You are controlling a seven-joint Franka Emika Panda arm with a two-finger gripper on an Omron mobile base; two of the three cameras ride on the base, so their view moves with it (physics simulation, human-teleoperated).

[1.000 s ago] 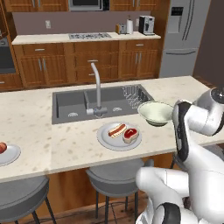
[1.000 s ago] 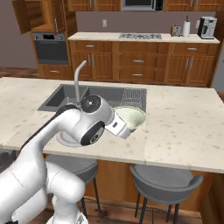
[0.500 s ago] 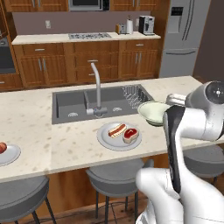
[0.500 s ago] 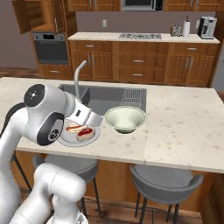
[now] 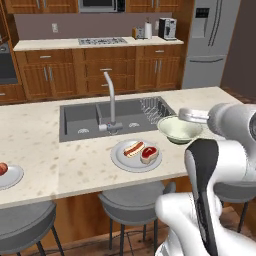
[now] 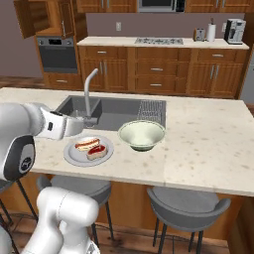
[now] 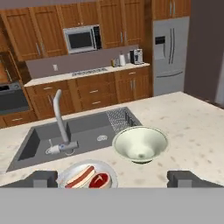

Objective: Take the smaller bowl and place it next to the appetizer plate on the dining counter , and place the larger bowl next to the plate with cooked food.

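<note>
The larger bowl (image 5: 179, 129) (image 6: 141, 135) (image 7: 140, 144), pale cream-green, stands upright on the dining counter (image 5: 40, 140) (image 6: 208, 139), just right of the plate with cooked food (image 5: 120, 157) (image 6: 72, 154) (image 7: 70, 173), which bears a sausage bun and a red meat piece. My gripper (image 7: 114, 179) is open with nothing in it, drawn back over the counter's near edge and facing the bowl and the plate. At the far left edge of the left base view lies the appetizer plate (image 5: 11, 177) with a red item on it. The smaller bowl is out of view.
A grey sink (image 5: 85, 120) with a tall tap (image 5: 111, 100) and a wire rack (image 5: 152, 106) lies behind the plate and bowl. Grey stools (image 5: 130, 202) (image 6: 186, 203) stand under the counter's front edge. The stove counter (image 5: 100, 42) and fridge (image 5: 210, 40) line the far wall.
My hand has drawn back from the larger bowl toward the counter's near edge, jaws still open. The bowl stays where it stood beside the plate.
</note>
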